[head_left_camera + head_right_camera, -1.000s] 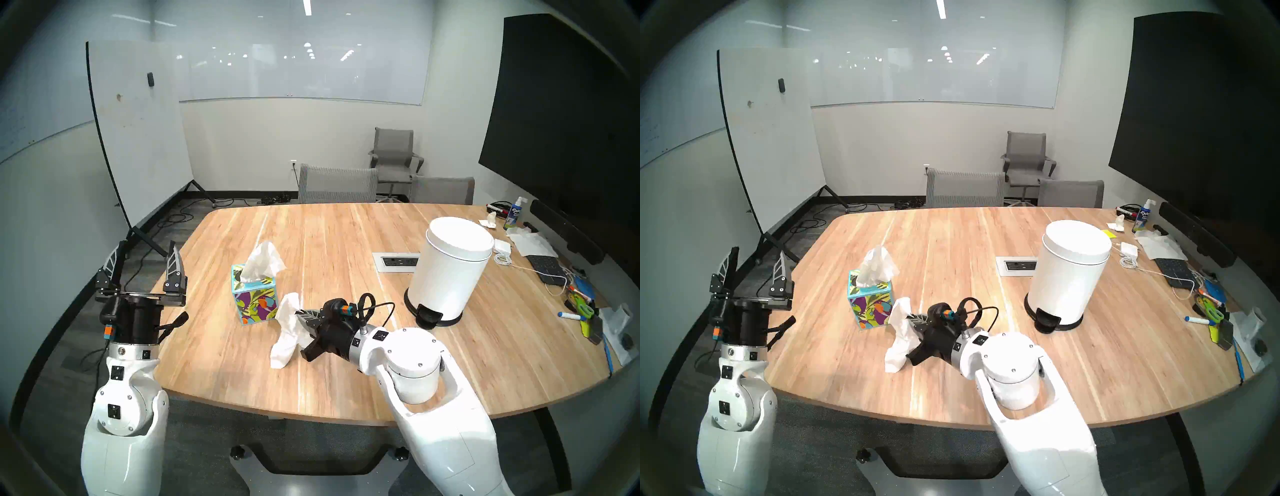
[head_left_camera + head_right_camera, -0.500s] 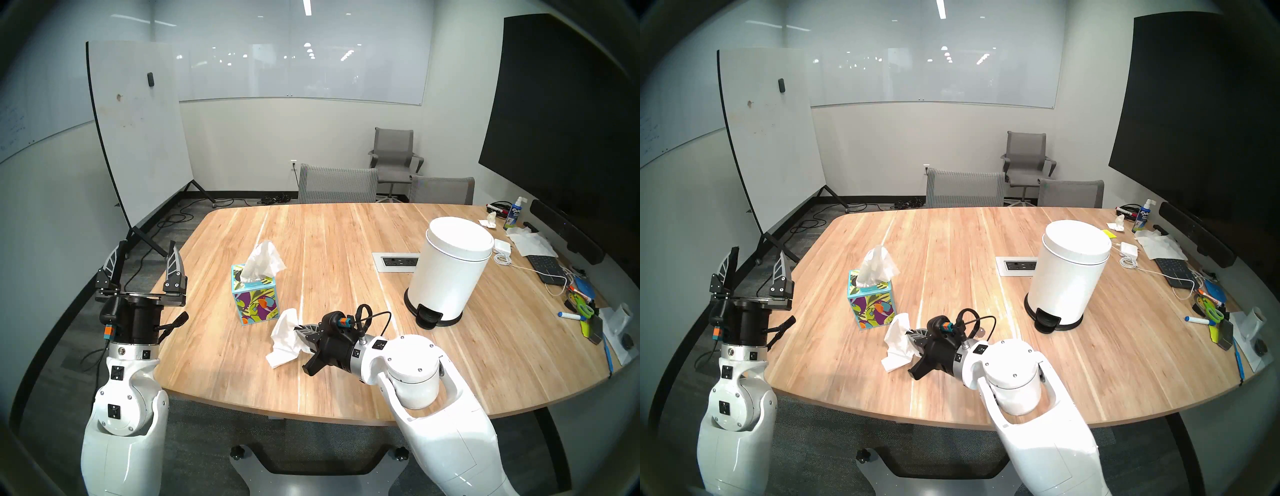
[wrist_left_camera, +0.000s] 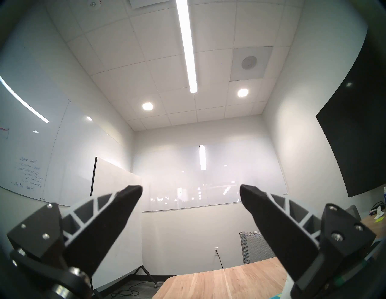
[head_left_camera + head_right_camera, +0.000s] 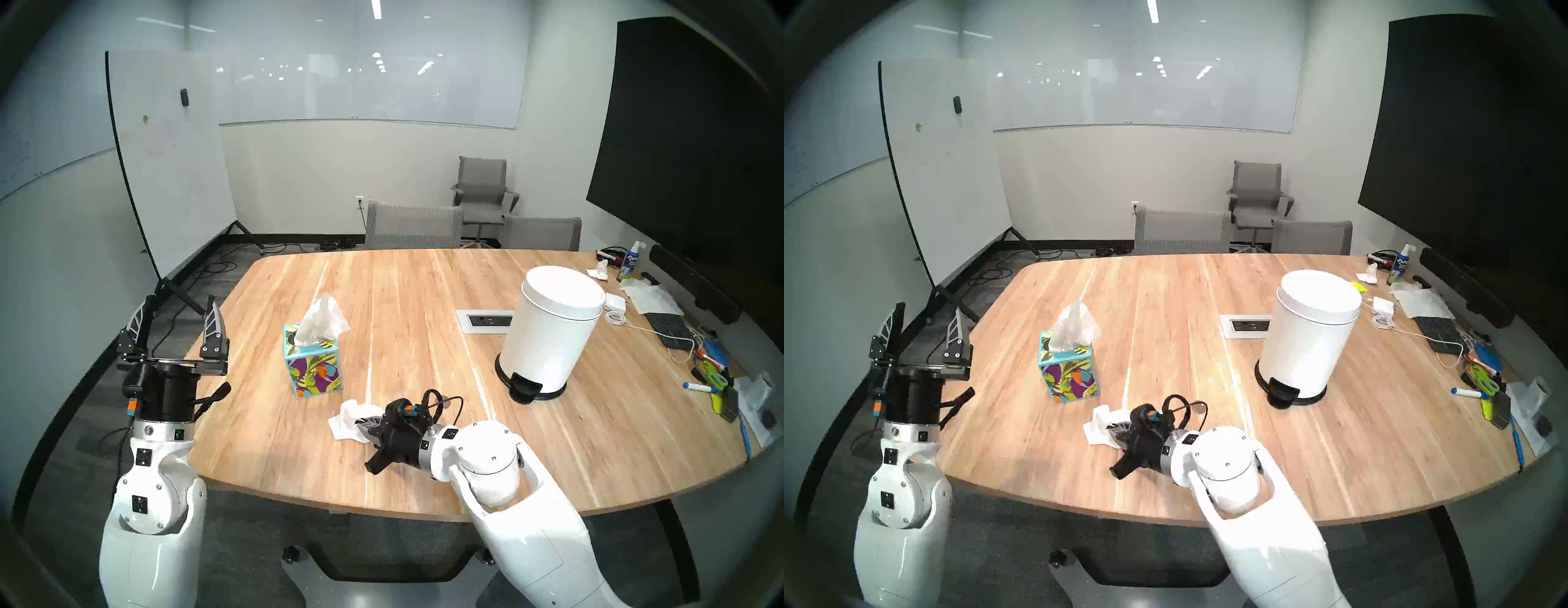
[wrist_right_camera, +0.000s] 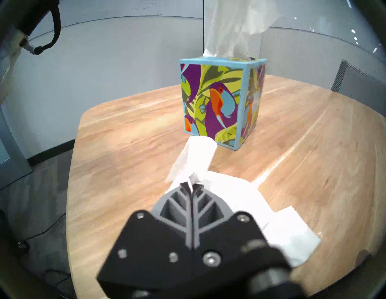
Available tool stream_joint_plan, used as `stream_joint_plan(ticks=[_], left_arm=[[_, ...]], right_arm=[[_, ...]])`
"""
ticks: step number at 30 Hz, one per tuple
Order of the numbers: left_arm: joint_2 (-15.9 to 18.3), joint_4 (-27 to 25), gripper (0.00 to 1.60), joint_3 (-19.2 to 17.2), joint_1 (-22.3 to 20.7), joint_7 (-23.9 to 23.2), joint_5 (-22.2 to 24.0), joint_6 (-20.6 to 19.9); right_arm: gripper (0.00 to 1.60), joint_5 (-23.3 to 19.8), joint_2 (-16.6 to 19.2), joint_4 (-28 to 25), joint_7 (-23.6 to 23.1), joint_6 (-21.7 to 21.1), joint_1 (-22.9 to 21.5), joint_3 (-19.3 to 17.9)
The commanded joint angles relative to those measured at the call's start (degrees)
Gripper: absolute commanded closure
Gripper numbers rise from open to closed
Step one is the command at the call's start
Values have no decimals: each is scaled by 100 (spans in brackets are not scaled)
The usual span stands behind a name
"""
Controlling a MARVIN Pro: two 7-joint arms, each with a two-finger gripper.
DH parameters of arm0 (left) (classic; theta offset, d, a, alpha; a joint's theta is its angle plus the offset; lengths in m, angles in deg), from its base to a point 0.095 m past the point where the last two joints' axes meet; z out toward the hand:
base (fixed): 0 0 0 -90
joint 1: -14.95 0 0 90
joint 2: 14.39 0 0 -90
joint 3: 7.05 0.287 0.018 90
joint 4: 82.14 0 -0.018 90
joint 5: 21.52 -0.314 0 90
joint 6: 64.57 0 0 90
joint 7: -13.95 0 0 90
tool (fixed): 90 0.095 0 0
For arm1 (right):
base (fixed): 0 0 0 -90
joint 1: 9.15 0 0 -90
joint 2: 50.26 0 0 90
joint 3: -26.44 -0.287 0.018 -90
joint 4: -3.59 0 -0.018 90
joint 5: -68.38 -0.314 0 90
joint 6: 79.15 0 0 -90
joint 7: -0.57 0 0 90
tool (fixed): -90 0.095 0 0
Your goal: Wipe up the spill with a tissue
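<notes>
White tissue [image 5: 200,158] is pinched betw. the tips of the right gripper [image 5: 192,184], jaws pressed together on a fold of it; the rest of the sheet spreads flat on the wooden table [image 4: 424,297] under and to the view's right of the fingers in the right wrist view, touching the wood. In the head views the same tissue [image 4: 345,418] lies crumpled on the table just ahead of the right gripper [image 4: 360,424], near the table's front edge, a bit in front of the tissue box [image 4: 312,365] w/ its toucan print and a fresh sheet sticking up from the top; box and held tissue are close but apart. Spill: a small dark round blot [image 5: 362,255] shows on the wood at the far right of the wrist view, just beside the tissue's corner, not under it; the same blot [image 4: 1199,408] shows in the head stereo right view, beside the wrist cable. No pale blot can be made out. Left gripper [image 3: 191,189] is held up off the table's left side, fingers wide apart, nothing betw. them. White pedal bin [image 4: 551,335] stands well to the right, apart from all this.
</notes>
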Motion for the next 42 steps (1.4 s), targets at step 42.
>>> stream_joint_plan(ticks=[42], left_arm=[[-12,-101,0,-10,14,4,-4,44]], right_arm=[[160,170,-369,1156,9,507,-780,204]])
